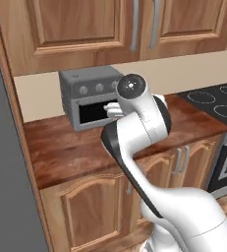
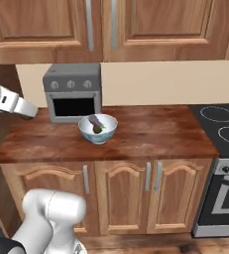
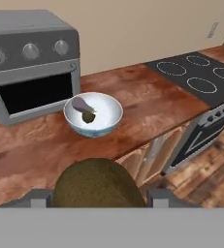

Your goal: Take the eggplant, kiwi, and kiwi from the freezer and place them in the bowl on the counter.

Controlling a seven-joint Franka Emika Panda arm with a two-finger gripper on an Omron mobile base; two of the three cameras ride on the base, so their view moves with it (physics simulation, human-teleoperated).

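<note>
A kiwi (image 3: 98,183) sat clamped between your gripper (image 3: 99,196) fingers, held out in front of the counter (image 3: 147,104) edge. The bowl (image 3: 93,115) stood on the counter just in front of the toaster oven (image 3: 31,60), and inside it you could see the eggplant (image 3: 79,104) touching another kiwi (image 3: 88,116)
</note>
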